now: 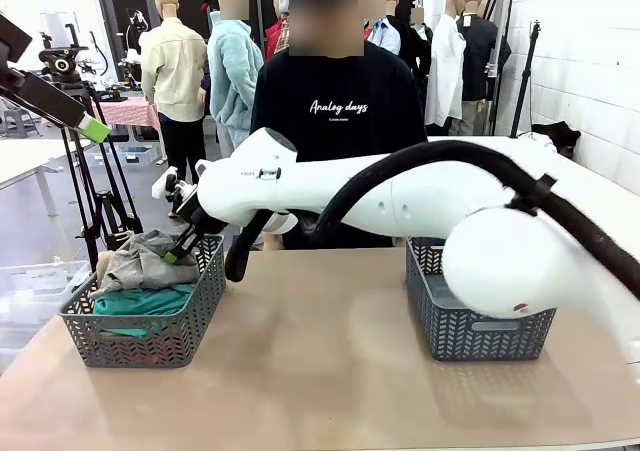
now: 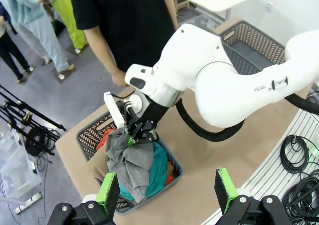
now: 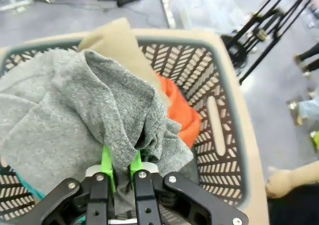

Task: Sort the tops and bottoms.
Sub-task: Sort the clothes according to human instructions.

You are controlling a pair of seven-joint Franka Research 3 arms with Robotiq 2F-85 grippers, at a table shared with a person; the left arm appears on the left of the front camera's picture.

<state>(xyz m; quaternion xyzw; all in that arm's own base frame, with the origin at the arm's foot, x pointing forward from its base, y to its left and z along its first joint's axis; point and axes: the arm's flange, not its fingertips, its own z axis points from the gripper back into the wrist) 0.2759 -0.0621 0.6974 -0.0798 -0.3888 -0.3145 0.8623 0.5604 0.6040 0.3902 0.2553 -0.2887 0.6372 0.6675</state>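
The grey garment (image 1: 140,261) (image 2: 130,160) (image 3: 65,115) is bunched on top of the pile in the left basket (image 1: 150,341) (image 2: 89,130) (image 3: 219,130). My right gripper (image 1: 175,254) (image 2: 133,139) (image 3: 121,160) reaches across the table and is shut on a fold of it. Under the grey lie the teal garment (image 1: 145,299) (image 2: 158,170), the orange-red one (image 3: 179,112) (image 2: 103,136) and the tan one (image 3: 117,43) (image 1: 103,264). My left gripper (image 2: 167,185) hangs open high above the basket, holding nothing.
An empty grey basket (image 1: 480,336) (image 2: 249,40) stands at the table's right side. A person in a black T-shirt (image 1: 335,101) stands at the far edge, one hand (image 2: 118,78) near the left basket. My right arm's black cable (image 1: 420,161) spans the table's middle.
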